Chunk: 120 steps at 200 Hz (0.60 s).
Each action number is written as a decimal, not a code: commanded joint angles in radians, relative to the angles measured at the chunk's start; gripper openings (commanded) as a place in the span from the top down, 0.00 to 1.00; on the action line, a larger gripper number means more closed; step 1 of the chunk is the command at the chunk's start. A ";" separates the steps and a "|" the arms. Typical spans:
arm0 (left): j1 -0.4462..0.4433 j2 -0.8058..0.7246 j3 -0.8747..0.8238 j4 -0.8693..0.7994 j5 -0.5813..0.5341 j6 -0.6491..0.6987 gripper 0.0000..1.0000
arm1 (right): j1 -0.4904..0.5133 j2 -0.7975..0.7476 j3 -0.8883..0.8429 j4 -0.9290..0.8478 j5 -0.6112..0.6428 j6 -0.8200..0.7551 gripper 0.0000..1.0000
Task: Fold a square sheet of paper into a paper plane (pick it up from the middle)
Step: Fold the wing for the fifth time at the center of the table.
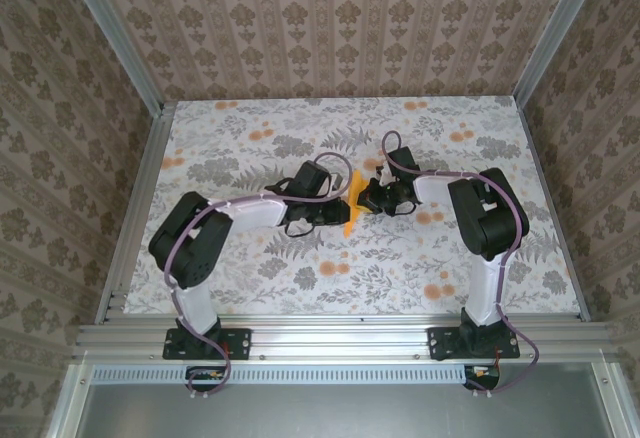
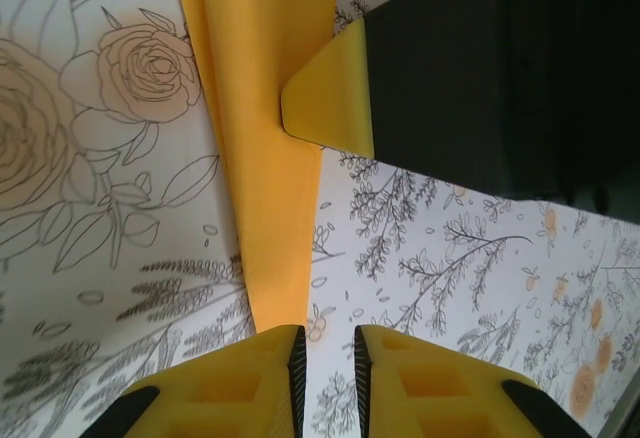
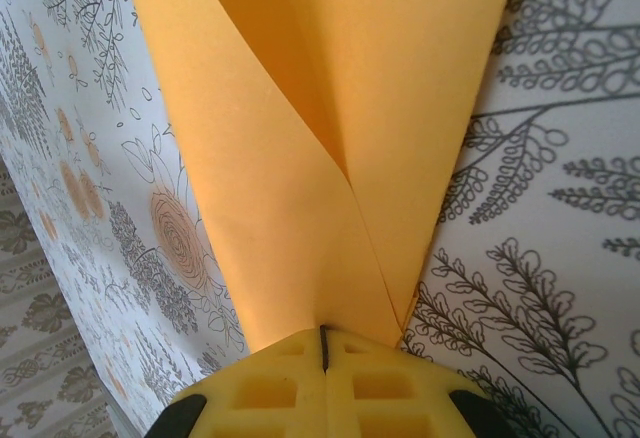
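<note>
Paper plane (creased) in right hand

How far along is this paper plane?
Well along, it seems. Done: the paper is already folded into a narrow, creased shape. In hand: the right tool is shut on one end; the left tool sits slightly open beside it. Left: probably the last folds, though I can't tell how many.

Top camera high over table; wrist cameras close, both facing paper
</note>
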 commanded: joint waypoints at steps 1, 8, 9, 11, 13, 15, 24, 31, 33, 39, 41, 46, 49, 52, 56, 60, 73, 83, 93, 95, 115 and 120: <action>0.001 0.045 0.030 0.023 0.021 -0.031 0.79 | 0.001 0.111 -0.068 -0.125 0.193 0.018 0.97; 0.002 0.052 0.030 0.023 0.018 -0.032 0.80 | 0.002 0.108 -0.071 -0.114 0.185 0.021 0.97; 0.002 0.053 0.030 0.023 0.017 -0.033 0.80 | 0.002 0.108 -0.071 -0.112 0.183 0.021 0.97; 0.001 0.054 0.030 0.022 0.015 -0.035 0.80 | 0.001 0.108 -0.071 -0.110 0.180 0.022 0.97; 0.001 0.055 0.029 0.022 0.014 -0.035 0.81 | 0.002 0.107 -0.072 -0.107 0.177 0.023 0.97; 0.002 0.056 0.029 0.023 0.012 -0.034 0.80 | 0.002 0.106 -0.072 -0.106 0.174 0.024 0.97; 0.002 0.059 0.027 0.020 0.010 -0.038 0.81 | 0.002 0.102 -0.075 -0.098 0.161 0.029 0.97; 0.001 0.057 0.024 0.020 0.005 -0.041 0.81 | 0.002 0.098 -0.077 -0.093 0.152 0.035 0.97; 0.001 0.056 0.023 0.021 0.003 -0.041 0.80 | 0.003 0.096 -0.079 -0.091 0.150 0.036 0.97; 0.002 0.053 0.017 0.018 -0.002 -0.043 0.80 | 0.006 0.088 -0.084 -0.084 0.142 0.046 0.97; 0.001 0.053 0.016 0.018 -0.005 -0.044 0.81 | 0.007 0.085 -0.087 -0.080 0.139 0.048 0.97; 0.002 0.047 0.010 0.016 -0.009 -0.045 0.80 | 0.010 0.078 -0.093 -0.073 0.131 0.056 0.97; 0.002 0.042 0.007 0.018 -0.013 -0.047 0.80 | 0.011 0.075 -0.095 -0.066 0.126 0.060 0.97; 0.004 0.037 0.001 0.017 -0.018 -0.048 0.80 | 0.012 0.071 -0.098 -0.061 0.119 0.064 0.96; 0.004 0.029 -0.006 0.017 -0.027 -0.049 0.80 | 0.014 0.066 -0.102 -0.053 0.110 0.071 0.96; 0.005 0.019 -0.014 0.014 -0.037 -0.049 0.79 | 0.017 0.061 -0.107 -0.043 0.101 0.078 0.96; 0.007 -0.015 -0.044 0.004 -0.071 -0.042 0.76 | 0.017 0.046 -0.111 -0.028 0.085 0.094 0.95; 0.007 -0.036 -0.061 -0.016 -0.093 -0.026 0.74 | 0.016 0.037 -0.105 -0.034 0.087 0.095 0.94; 0.005 -0.052 -0.079 -0.031 -0.114 -0.011 0.72 | 0.017 0.026 -0.098 -0.034 0.081 0.093 0.92; 0.003 -0.054 -0.084 -0.034 -0.116 -0.009 0.71 | 0.016 0.025 -0.097 -0.033 0.077 0.093 0.92; 0.001 -0.074 -0.127 -0.021 -0.102 0.001 0.67 | 0.017 -0.010 -0.083 -0.013 0.038 0.083 0.87; 0.000 -0.079 -0.134 -0.017 -0.100 0.001 0.66 | 0.017 -0.024 -0.080 -0.007 0.029 0.078 0.85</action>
